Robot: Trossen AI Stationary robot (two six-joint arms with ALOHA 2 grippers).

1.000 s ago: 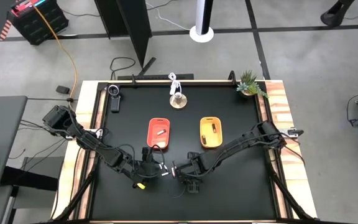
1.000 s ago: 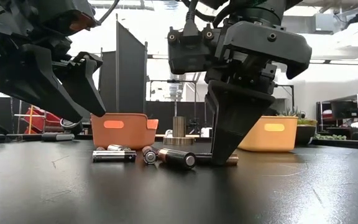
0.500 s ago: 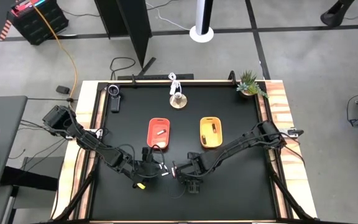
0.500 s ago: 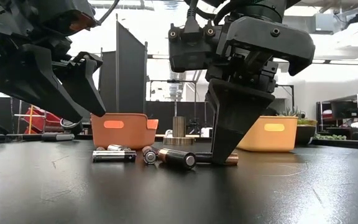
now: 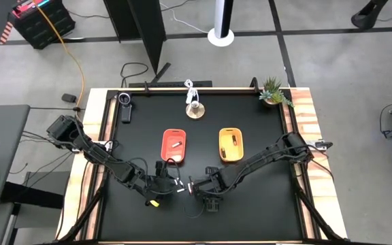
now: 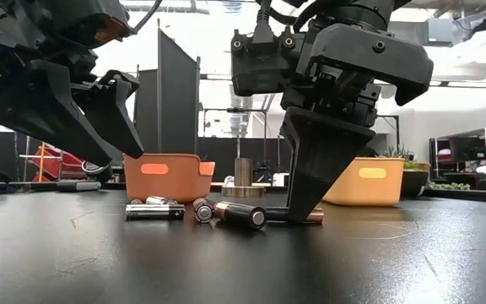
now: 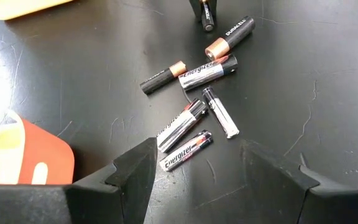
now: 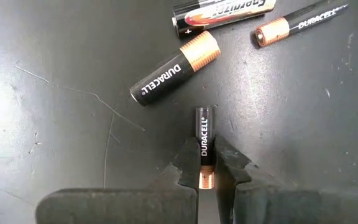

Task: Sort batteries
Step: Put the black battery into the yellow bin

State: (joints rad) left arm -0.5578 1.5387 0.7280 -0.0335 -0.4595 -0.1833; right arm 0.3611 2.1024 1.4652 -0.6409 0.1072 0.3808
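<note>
Several small batteries lie loose on the black table between my two grippers; some are silvery, others dark with coppery ends. They show as a low row in the low view. My right gripper is down at the table and shut on one slim dark battery. My left gripper hangs open above the pile's near side, touching nothing. One battery lies in the orange tray. Another battery lies in the yellow tray. My right gripper pinches the slim dark battery at its coppery end between the two fingertips, which lie across it. The fingers come from above, pointing steeply down. The battery lies flat on the table, its end showing beside the fingertip.
A larger dark battery lies close beside the held one, with two more beyond it. A small stand, a potted plant and a dark device stand near the far edge. Bare table shows to the right of the pile.
My right gripper's body has leaned slightly toward the table's right while its fingertips stayed down at the battery on the table. The left arm and the other batteries have kept still.
</note>
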